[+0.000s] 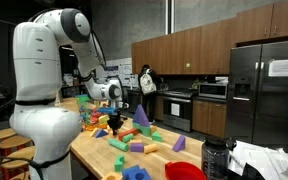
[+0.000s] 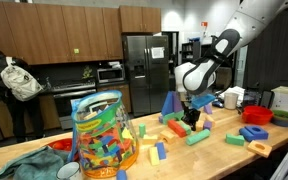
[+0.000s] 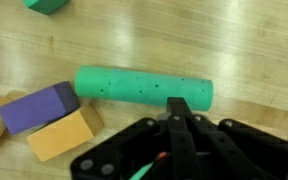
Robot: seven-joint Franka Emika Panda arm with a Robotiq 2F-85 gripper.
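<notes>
In the wrist view a green foam cylinder [image 3: 134, 85] with small holes lies on its side on the wooden table [image 3: 244, 50]. My gripper [image 3: 179, 104] has its fingers pressed together, with the tips just over the cylinder's near edge and nothing between them. A purple block [image 3: 36, 107] and an orange block [image 3: 62, 135] lie to the cylinder's left. In both exterior views the gripper [image 1: 114, 121] [image 2: 191, 119] points down, low over the table among scattered foam blocks.
A clear jar full of blocks [image 2: 102, 135] stands near the table's front. Red bowls [image 2: 257, 115] [image 1: 184, 171] sit on the table. Another green block [image 3: 46, 5] lies farther off. A person with a backpack [image 2: 9, 80] stands at the kitchen counter.
</notes>
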